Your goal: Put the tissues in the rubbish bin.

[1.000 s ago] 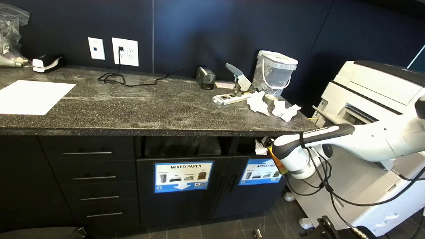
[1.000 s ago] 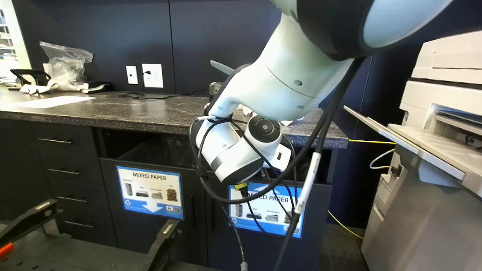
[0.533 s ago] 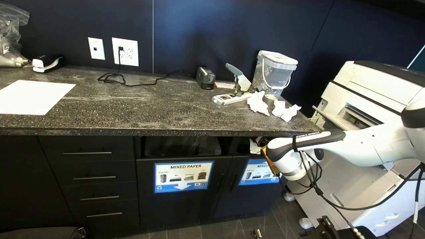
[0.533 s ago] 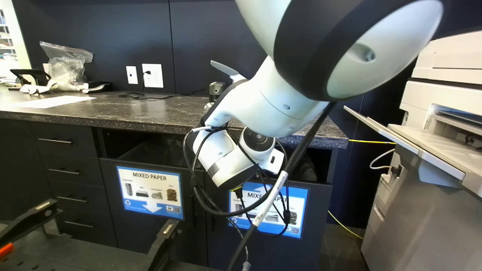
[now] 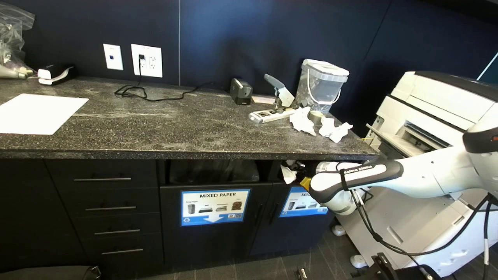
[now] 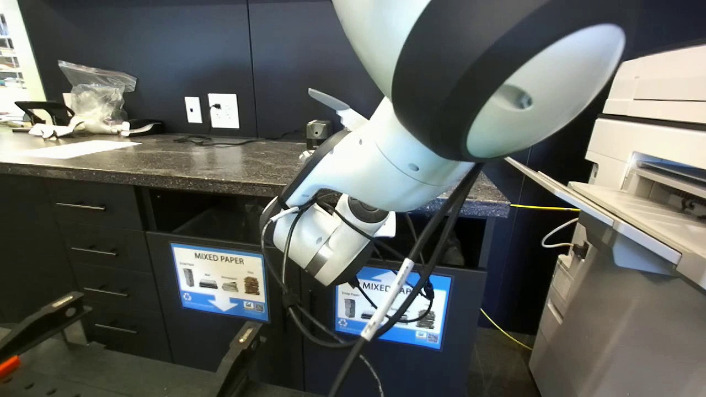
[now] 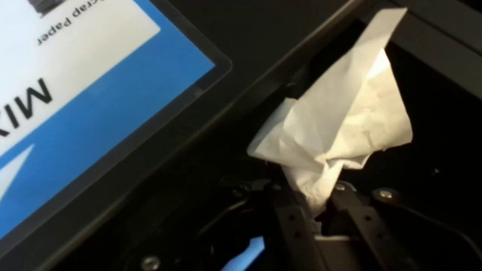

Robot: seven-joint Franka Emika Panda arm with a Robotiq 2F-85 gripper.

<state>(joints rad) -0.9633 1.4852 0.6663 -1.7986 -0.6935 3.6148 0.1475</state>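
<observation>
White tissue (image 7: pixel 331 124): squeezed in nearly closed jaws, at mouth of rubbish bin (image 5: pixel 290 227), how deep in is unclear | other tissues (image 5: pixel 302 121): on tabletop (image 5: pixel 186 120) | risk: releasing too near front lip (image 7: pixel 241 98) could drop it outside; loose flap may snag there

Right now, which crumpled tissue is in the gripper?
The tissue at the opening of the rubbish bin, held in the gripper; the other tissues lie on the countertop near the bucket.
</observation>
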